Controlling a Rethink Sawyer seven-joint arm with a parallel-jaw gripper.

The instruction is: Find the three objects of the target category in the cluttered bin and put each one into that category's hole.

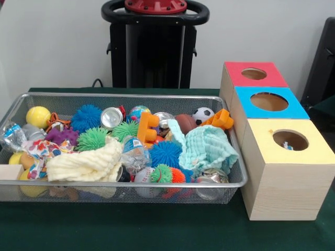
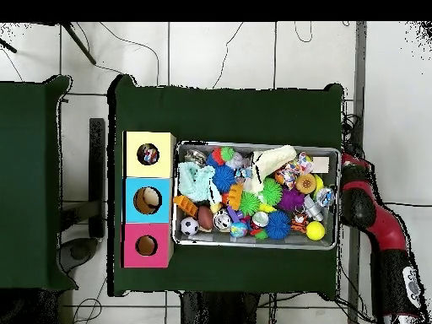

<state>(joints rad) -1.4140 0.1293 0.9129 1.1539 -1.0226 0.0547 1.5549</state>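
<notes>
The wire mesh bin (image 1: 230,180) fills the left and centre of the front view, packed to the rim. A cream cloth (image 1: 84,164) is draped at lower left, a mint-green cloth (image 1: 209,149) bunched at the right end, and between them sits a blue spiky ball (image 1: 166,152). A green spiky ball (image 1: 93,138) and another blue one (image 1: 86,117) sit further back, with a yellow ball (image 1: 38,116) in the upper left corner of the bin. An orange toy block (image 1: 148,128) stands near the middle, and a small soccer ball (image 1: 202,115) shows at the back right beside an orange plastic piece (image 1: 221,120).

To the right of the bin stand three wooden boxes in a row: the red-topped box (image 1: 255,76) furthest up the frame, the blue-topped box (image 1: 269,103) in the middle, the yellow-topped box (image 1: 290,142) lowest, each with a round hole. Something small shows inside the yellow one's hole.

In the overhead view the red arm (image 2: 375,224) curves along the right edge, off the green table (image 2: 228,114) and close to the bin. Its claw is hidden there, so I cannot tell whether it is released or clenched.
</notes>
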